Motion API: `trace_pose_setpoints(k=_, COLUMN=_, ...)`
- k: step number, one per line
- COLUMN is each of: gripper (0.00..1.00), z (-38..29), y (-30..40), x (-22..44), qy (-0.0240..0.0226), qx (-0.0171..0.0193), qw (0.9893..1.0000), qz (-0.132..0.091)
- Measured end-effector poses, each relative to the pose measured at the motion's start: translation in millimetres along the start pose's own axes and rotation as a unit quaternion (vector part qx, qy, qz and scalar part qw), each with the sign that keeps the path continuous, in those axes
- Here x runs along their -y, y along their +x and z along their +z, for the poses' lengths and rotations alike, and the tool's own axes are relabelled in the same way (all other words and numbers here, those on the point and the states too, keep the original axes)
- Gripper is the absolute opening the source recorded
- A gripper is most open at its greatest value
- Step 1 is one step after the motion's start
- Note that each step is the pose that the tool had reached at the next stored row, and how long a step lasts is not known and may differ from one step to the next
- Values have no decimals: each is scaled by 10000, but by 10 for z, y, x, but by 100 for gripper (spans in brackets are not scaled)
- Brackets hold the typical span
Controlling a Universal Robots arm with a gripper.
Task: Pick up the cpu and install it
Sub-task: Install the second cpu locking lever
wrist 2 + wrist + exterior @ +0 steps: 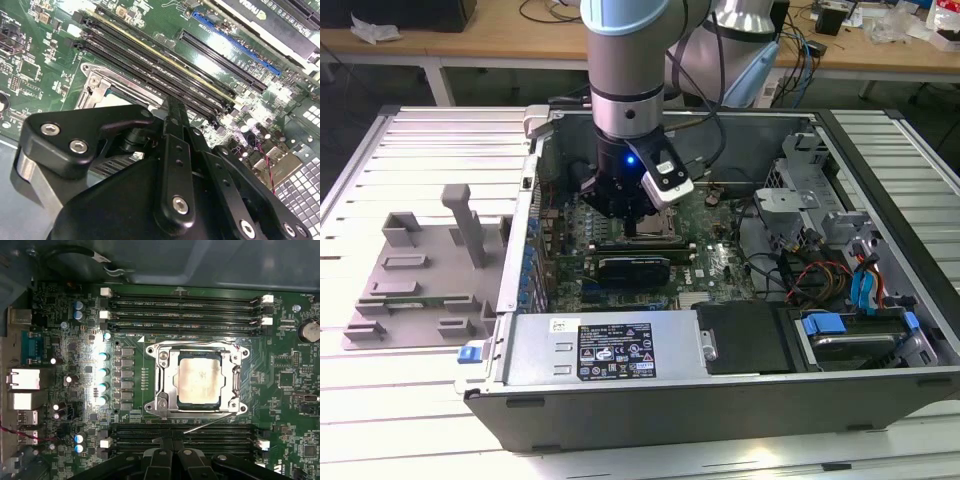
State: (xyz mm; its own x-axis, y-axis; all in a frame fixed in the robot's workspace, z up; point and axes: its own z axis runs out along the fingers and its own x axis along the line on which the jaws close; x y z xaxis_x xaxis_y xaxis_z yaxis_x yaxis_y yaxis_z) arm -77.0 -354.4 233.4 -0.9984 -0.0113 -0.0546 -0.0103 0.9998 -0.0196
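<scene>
The cpu (200,380), a small square chip with a silvery top, lies flat in the motherboard socket, framed by the metal bracket (165,385). A thin metal lever (210,424) runs slantwise along one side of the socket. My gripper (172,441) hangs just beside the socket over the memory slots, fingers pressed together with nothing between them. In the exterior view the gripper (633,226) points straight down into the open computer case, right above the socket area. The second wrist view has the black finger linkage (173,107) close over the socket's corner (95,90).
A grey plastic tray (420,270) sits on the slatted table at the exterior view's left. Inside the case, a long black expansion card (635,266) lies near the gripper, with the power supply (600,345), drive cage (800,190) and cables (820,275) around.
</scene>
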Motion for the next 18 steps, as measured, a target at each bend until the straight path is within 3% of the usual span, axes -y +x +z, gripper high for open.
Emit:
trace_pose_setpoints(k=10, gripper=11, z=72, y=58, x=-2, qy=0, qx=0, qw=10000, qz=-1)
trace_pose_setpoints(k=14, gripper=11, z=135, y=62, x=-4, qy=-8, qx=0, qw=10000, qz=0)
trace_pose_setpoints(k=18, gripper=11, z=158, y=50, x=-7, qy=-32, qx=5, qw=9996, qz=-277)
